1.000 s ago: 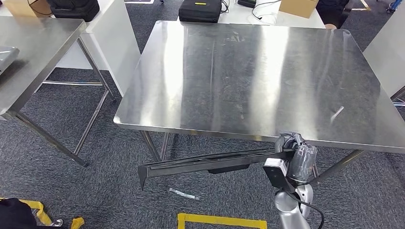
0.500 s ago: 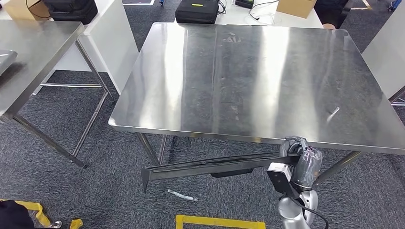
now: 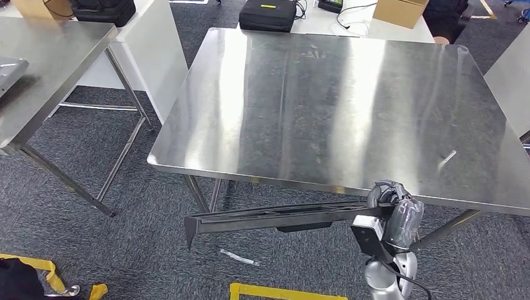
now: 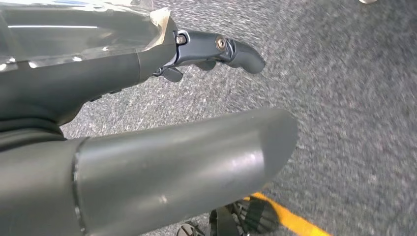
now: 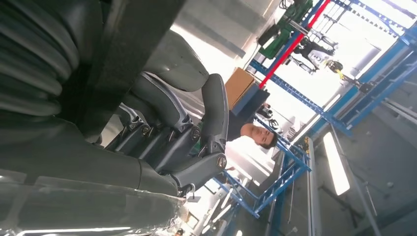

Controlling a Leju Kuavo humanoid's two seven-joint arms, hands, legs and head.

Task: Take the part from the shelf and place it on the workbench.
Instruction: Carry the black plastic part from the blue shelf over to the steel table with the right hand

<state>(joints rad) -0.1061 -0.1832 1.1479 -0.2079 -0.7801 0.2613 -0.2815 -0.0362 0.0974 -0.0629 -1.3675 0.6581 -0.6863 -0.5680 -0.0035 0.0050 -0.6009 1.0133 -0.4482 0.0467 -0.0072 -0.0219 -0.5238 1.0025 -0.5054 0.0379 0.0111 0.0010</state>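
Right hand (image 3: 389, 195) carrying the long black part (image 3: 275, 216) toward the steel counter (image 3: 337, 106).
It is gripping one end, so the part is jutting out sideways from the hand, hanging below the counter's near edge.

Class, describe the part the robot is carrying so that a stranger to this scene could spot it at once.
Find the large stainless-steel workbench in the middle of the room. Just below its near edge, over the grey carpet, the right hand grips one end of a long, dark metal rail. Nothing else nearby is so long, thin and dark, and its free end bends downward.
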